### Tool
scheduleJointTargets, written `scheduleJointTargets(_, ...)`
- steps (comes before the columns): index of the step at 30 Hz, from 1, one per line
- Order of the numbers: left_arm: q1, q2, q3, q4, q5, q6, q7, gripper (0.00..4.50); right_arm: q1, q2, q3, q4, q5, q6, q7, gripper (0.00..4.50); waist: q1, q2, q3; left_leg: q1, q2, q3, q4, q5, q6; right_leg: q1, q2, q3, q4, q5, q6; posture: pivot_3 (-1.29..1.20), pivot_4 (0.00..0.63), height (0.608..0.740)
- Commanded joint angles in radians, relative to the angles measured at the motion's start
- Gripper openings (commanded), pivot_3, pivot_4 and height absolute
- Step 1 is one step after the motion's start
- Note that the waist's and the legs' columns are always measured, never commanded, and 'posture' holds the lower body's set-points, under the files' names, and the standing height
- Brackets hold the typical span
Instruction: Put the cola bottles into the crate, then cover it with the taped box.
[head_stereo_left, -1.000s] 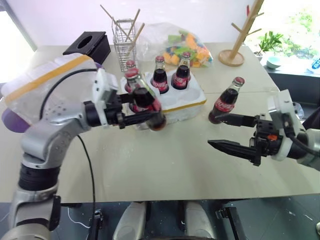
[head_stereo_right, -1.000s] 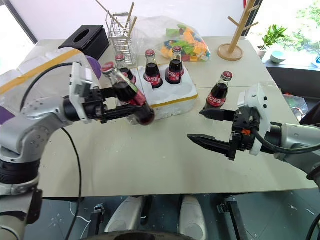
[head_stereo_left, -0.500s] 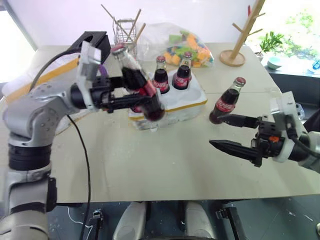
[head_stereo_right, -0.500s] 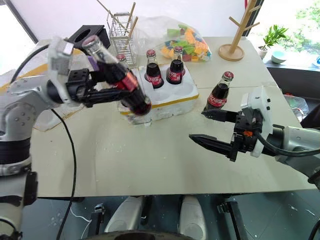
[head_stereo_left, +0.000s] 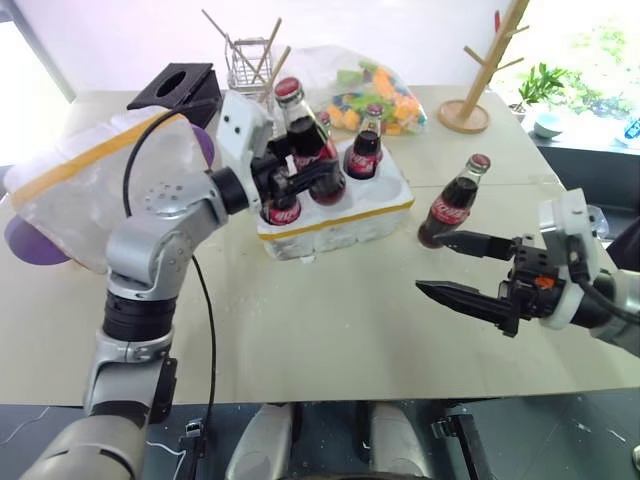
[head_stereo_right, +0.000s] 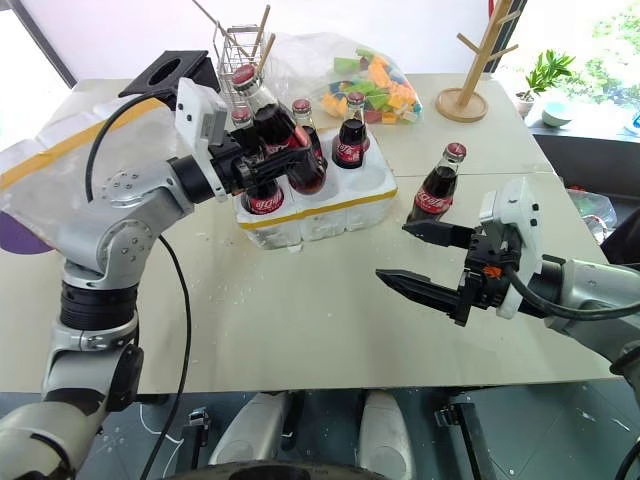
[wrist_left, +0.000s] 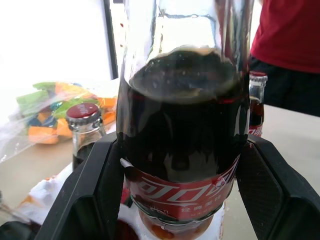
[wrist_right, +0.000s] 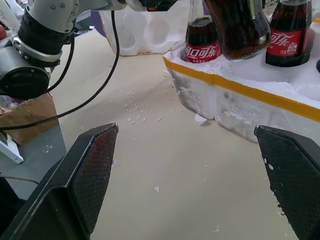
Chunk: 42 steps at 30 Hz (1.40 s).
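Observation:
My left gripper (head_stereo_left: 312, 178) is shut on a cola bottle (head_stereo_left: 303, 140), red cap up and tilted a little, held over the crate (head_stereo_left: 345, 218). The left wrist view shows this bottle (wrist_left: 184, 145) between both black fingers (wrist_left: 87, 187). The crate is a low white foam tray with a yellow tape band; three cola bottles stand in it, one at the front left (head_stereo_left: 283, 207) and one at the back right (head_stereo_left: 364, 150). Another cola bottle (head_stereo_left: 455, 203) stands on the table right of the crate. My right gripper (head_stereo_left: 432, 262) is open just in front of it. The taped box (head_stereo_left: 85, 190) lies at far left.
Behind the crate are a black tissue box (head_stereo_left: 178, 88), a wire basket of sticks (head_stereo_left: 246, 70), a bag of colourful toys (head_stereo_left: 375, 85) and a wooden mug tree (head_stereo_left: 482, 95). Foam crumbs dot the table (wrist_right: 150, 150). A person in a red top (wrist_left: 292, 30) stands beyond.
My left arm has carried the bottle from the crate's front-left corner up and right to above the crate, and the bottle now stands more upright. The right arm has kept still.

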Motion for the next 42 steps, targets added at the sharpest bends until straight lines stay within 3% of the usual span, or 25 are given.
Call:
scheduleJointTargets(1,-0.019,-0.028,-0.016,-0.054,0.003,0.053,0.058,2.58,-0.004,0.003,-0.019,-0.026,0.018,-0.019,-0.011,4.50,0.000,0.000,0.000,0.000,0.000,0.000,0.000,0.000,0.000,0.000,0.000,0.000,0.000,0.000,0.000,0.00,0.150,0.740)
scheduleJointTargets(13,0.024,0.006,0.024,-0.193,-0.139,0.029,-0.086,2.58,0.021,0.007,-0.028,-0.029,0.022,-0.026,-0.023,4.50,-0.001,0.000,0.000,0.000,0.000,0.000,0.000,0.000,0.000,0.000,0.001,0.000,0.000,0.000,0.000,0.00,0.150,0.740)
scheduleJointTargets(18,-0.012,-0.066,-0.037,-0.137,-0.039,0.022,0.042,2.58,0.008,0.007,-0.014,-0.027,0.019,-0.026,-0.026,4.50,0.002,0.000,0.000,0.000,-0.001,0.000,0.001,0.000,0.000,0.001,0.000,0.000,0.000,0.000,0.000,0.00,0.150,0.740)
scheduleJointTargets(22,-0.049,-0.141,-0.019,-0.082,0.037,0.094,0.241,2.58,0.020,0.002,-0.032,-0.030,0.022,-0.021,-0.023,4.50,-0.002,0.000,0.000,0.000,0.000,0.000,0.001,0.000,0.000,0.001,0.000,0.000,0.000,0.000,0.001,0.00,0.150,0.740)
scheduleJointTargets(27,-0.069,-0.174,-0.011,-0.084,0.071,0.223,0.368,2.58,0.039,-0.002,-0.072,-0.036,0.006,-0.027,-0.031,4.50,0.000,0.000,0.000,0.001,0.000,-0.001,-0.001,0.000,0.000,0.001,0.002,0.000,0.000,0.001,0.002,0.00,0.150,0.740)
scheduleJointTargets(33,-0.086,-0.179,-0.003,-0.081,0.068,0.339,0.402,2.58,0.040,-0.003,-0.096,-0.033,-0.002,-0.028,-0.040,4.50,-0.002,0.000,0.000,0.000,0.000,0.000,0.000,0.000,0.000,0.001,0.001,0.000,0.000,0.001,0.002,0.00,0.150,0.740)
scheduleJointTargets(40,-0.111,-0.174,-0.071,0.026,0.105,0.349,0.354,2.58,0.028,0.021,-0.046,-0.043,-0.031,-0.048,-0.075,4.50,-0.002,0.000,0.000,0.001,0.000,0.000,0.000,0.000,0.000,0.001,0.002,0.000,0.000,0.001,0.002,0.00,0.150,0.740)
scheduleJointTargets(42,-0.116,-0.171,-0.072,0.034,0.106,0.353,0.343,3.66,0.026,0.023,-0.044,-0.043,-0.031,-0.050,-0.081,4.50,-0.002,0.000,0.000,0.001,0.000,0.000,0.000,0.000,0.000,0.001,0.001,0.000,0.000,0.001,0.002,0.00,0.150,0.740)
